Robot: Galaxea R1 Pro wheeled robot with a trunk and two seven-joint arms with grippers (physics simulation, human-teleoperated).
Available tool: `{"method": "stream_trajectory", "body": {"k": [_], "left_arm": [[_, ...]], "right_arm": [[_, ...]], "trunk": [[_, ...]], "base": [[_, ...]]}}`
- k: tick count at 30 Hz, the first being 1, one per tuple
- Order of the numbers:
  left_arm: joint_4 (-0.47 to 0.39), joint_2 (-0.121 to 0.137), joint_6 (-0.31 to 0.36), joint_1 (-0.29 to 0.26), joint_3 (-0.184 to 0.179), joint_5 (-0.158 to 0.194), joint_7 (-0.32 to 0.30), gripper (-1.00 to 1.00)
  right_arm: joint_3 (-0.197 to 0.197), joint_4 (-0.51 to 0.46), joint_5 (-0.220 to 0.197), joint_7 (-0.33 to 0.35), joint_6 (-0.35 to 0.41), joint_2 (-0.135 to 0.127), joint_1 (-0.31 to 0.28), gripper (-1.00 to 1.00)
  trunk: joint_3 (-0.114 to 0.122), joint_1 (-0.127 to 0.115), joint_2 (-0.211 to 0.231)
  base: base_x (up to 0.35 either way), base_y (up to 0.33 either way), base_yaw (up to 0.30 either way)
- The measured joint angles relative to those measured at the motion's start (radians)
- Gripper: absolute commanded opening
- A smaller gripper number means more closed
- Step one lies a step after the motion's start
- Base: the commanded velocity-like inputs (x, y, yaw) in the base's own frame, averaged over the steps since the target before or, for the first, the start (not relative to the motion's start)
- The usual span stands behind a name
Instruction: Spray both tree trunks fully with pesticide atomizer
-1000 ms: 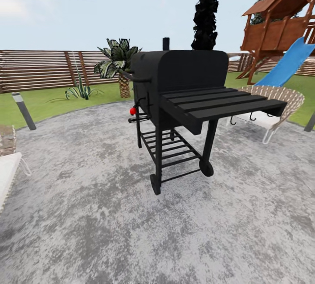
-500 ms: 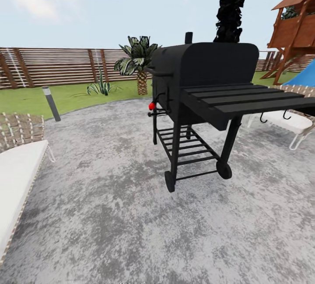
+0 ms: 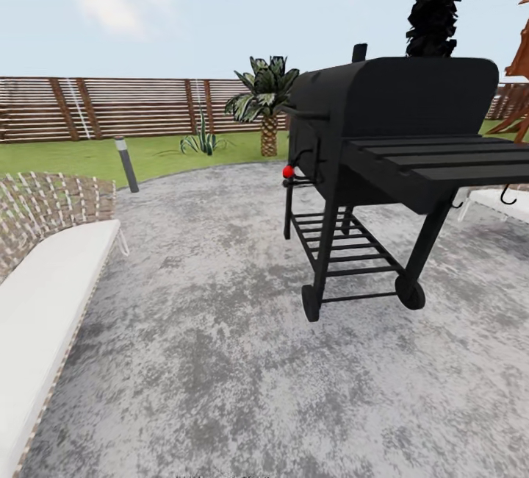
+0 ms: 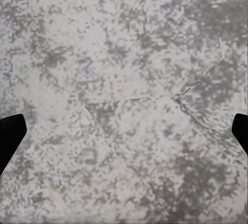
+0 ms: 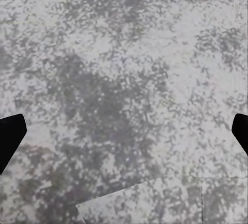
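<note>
The pesticide atomizer is out of view, but both trees are in view. I stand on a mottled grey patio [image 3: 220,360] in the garden, with green lawn [image 3: 66,158] and a brown slat fence [image 3: 110,106] beyond it. In the left wrist view my left gripper [image 4: 124,136] is open over bare grey paving, its black fingertips [image 4: 10,136] far apart. In the right wrist view my right gripper [image 5: 124,136] is open too, over the same paving, with nothing between its fingertips [image 5: 10,136].
A black wheeled barbecue grill [image 3: 382,147] with a side shelf stands close ahead to the right. A white woven lounger [image 3: 44,287] lies at the left. Beyond are a grey bollard light [image 3: 126,163], a short palm [image 3: 267,106], a spiky plant [image 3: 202,141] and a dark conifer [image 3: 437,0].
The head camera has turned left, so the whole picture has shifted right. The lounger at the left has come further into view, and the slide and most of the playhouse have left at the right.
</note>
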Motion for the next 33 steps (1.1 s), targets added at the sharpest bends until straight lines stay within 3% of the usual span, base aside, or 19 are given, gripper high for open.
{"method": "stream_trajectory", "body": {"k": [12, 33], "left_arm": [[0.0, -0.001, 0.0, 0.0, 0.0, 0.0, 0.0, 1.0], [0.0, -0.002, 0.0, 0.0, 0.0, 0.0, 0.0, 1.0]], "right_arm": [[-0.001, 0.0, 0.0, 0.0, -0.001, 0.0, 0.0, 1.0], [0.0, 0.0, 0.0, 0.003, 0.002, -0.003, 0.0, 1.0]], "trunk": [[-0.041, 0.046, -0.084], [-0.112, 0.127, -0.231]], "base": [[0.0, 0.0, 0.248], [0.0, 0.0, 0.103]]}}
